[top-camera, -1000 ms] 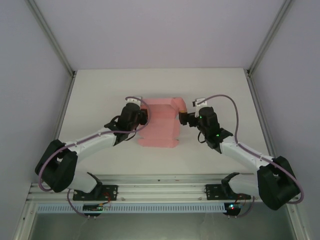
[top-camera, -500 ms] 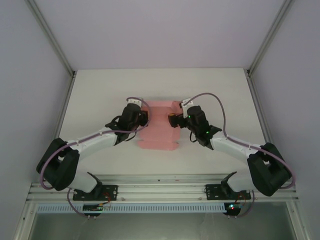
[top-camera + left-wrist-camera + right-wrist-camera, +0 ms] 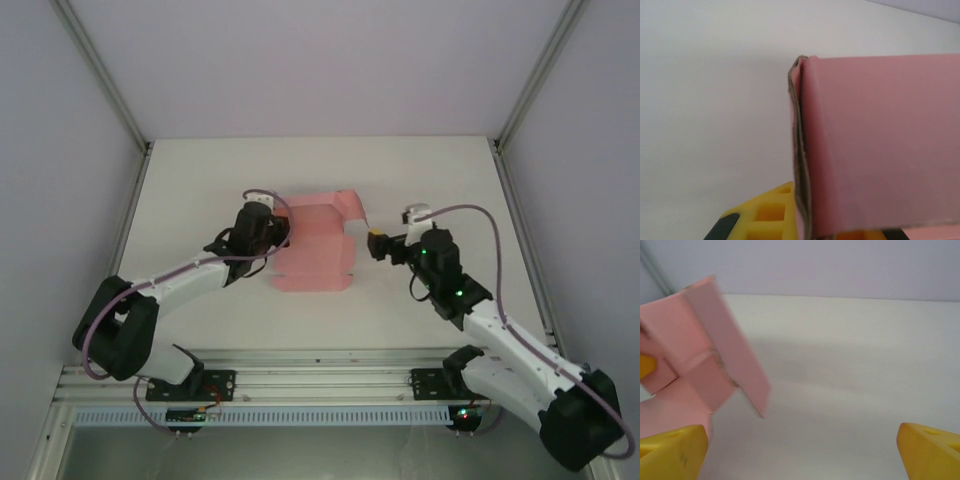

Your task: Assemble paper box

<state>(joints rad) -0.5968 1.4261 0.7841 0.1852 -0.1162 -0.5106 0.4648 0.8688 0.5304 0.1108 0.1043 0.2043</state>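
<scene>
The pink paper box lies partly folded mid-table, with one flap standing up at its far right corner. My left gripper is shut on the sheet's left side. In the left wrist view a folded pink edge runs between the yellow fingers, and a pink panel takes up the right half. My right gripper hangs open just right of the paper without touching it. In the right wrist view its yellow fingertips stand wide apart, with the raised flap ahead to the left.
The white table is walled by pale panels with metal corner posts. A metal rail with both arm bases runs along the near edge. Cables loop over both wrists.
My right gripper has drawn back to the right, off the paper, and the arm has swung outward. The far right flap has sprung up. The left gripper kept its hold and shifted slightly left.
</scene>
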